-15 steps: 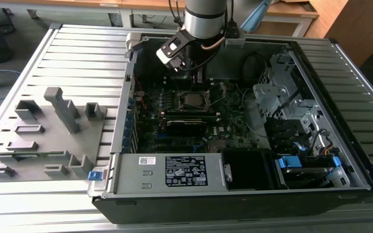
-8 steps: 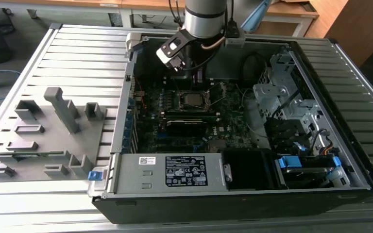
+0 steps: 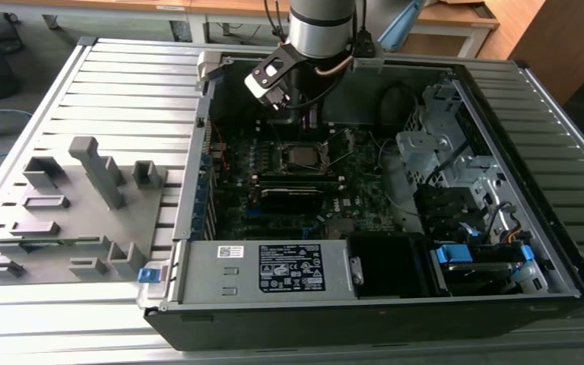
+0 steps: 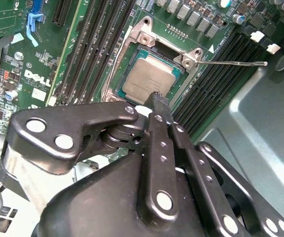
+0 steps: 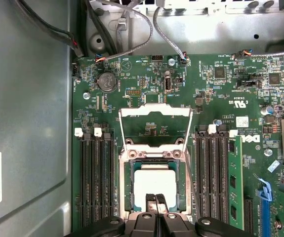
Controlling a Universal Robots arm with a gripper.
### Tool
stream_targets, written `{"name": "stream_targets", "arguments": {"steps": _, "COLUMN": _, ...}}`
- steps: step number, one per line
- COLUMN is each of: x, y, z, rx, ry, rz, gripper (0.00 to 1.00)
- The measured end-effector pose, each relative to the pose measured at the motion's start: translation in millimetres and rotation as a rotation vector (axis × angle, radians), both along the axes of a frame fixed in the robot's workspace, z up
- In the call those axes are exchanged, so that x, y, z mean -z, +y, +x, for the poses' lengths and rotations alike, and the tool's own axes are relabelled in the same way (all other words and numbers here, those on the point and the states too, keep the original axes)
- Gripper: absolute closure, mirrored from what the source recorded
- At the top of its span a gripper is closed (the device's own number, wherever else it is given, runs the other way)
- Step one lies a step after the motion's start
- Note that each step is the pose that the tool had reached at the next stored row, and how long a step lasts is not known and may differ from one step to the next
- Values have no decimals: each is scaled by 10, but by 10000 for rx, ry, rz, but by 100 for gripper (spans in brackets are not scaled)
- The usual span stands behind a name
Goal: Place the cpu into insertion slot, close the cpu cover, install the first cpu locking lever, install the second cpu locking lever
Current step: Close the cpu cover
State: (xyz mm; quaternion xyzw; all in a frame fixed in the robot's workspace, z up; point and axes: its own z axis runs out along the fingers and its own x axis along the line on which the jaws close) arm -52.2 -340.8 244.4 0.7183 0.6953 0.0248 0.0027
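Shows the gripper (image 5: 156, 198) clenched in both wrist views, fingertips pressed together on nothing, just above one edge of the cpu (image 5: 154, 181). Finds that cpu lying flat inside the insertion slot (image 5: 128, 183), silver top up. Finds the cpu cover (image 5: 154, 109) swung up and open beside the slot, with green board visible through its window. Catches a thin wire locking lever (image 4: 230, 62) sticking out free past the socket in the second wrist view. Counts long black memory slots (image 5: 95, 182) on either side of the slot. In the exterior view, puts the arm at upper centre of the frame, reaching down into the open computer case (image 3: 373, 327), with a grey fixture plate (image 3: 79, 205) at the exterior view's left.
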Motion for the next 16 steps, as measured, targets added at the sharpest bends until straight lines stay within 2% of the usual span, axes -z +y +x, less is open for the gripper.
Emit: {"name": "stream_targets", "arguments": {"steps": 16, "x": -25, "y": 0, "z": 0, "rx": 0, "ry": 2, "rz": -2, "gripper": 90}}
